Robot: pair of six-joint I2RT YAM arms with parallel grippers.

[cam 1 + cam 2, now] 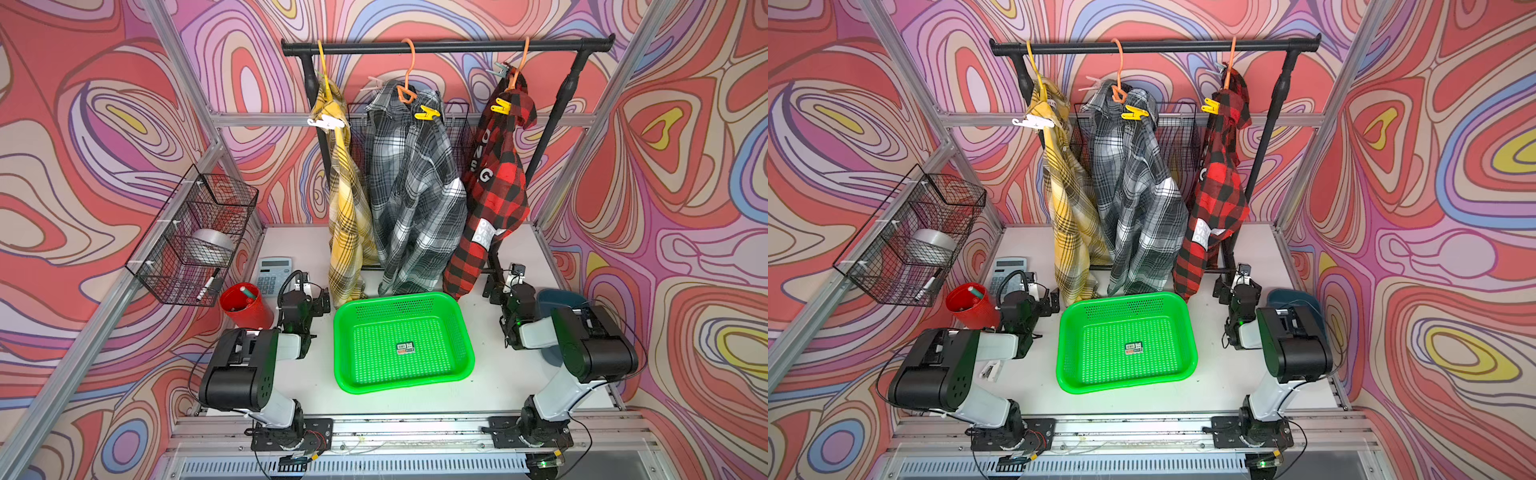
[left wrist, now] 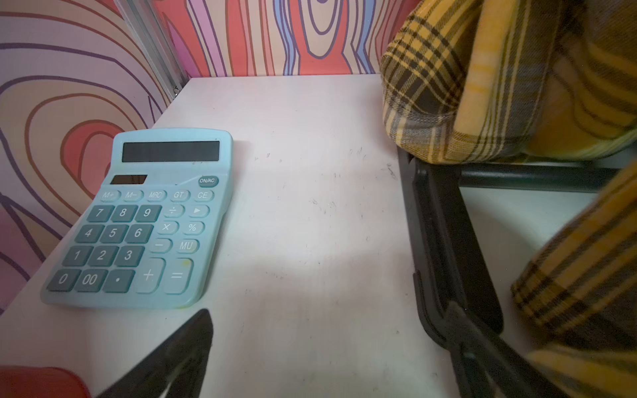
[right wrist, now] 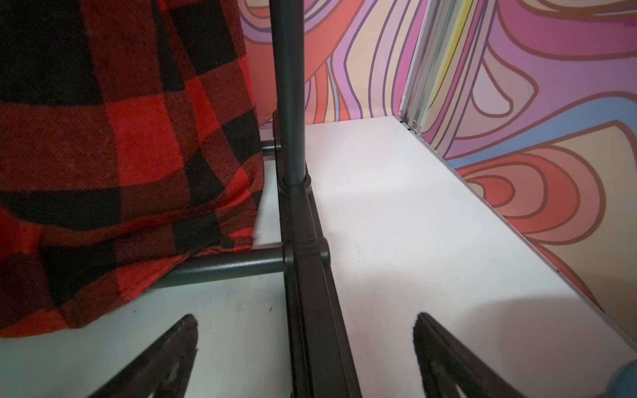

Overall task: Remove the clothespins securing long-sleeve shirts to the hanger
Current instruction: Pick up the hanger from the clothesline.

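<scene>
Top views both show clothespins (image 1: 428, 113) just below the rail (image 1: 446, 45), clipped on hanging long-sleeve shirts (image 1: 415, 187), long axes roughly level; left gripper (image 2: 329, 317) and right gripper (image 3: 305, 320) gape, holding nothing.

The right arm (image 1: 590, 349) is hiding most of the dark blue rounded bowl (image 1: 557, 299), and folds are swallowing part of the white lettering (image 1: 485, 174) on the red-black buffalo-check shirt (image 1: 498, 203).

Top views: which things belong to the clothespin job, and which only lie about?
Job: yellow shirt, white clothespin; grey shirt, pink clothespin, yellow clothespin; red shirt, teal clothespin, second yellow clothespin; hangers; green tray, likely drop-off.
Lying about: calculator, red cup, wire basket, tape roll, marker, blue bowl.
</scene>
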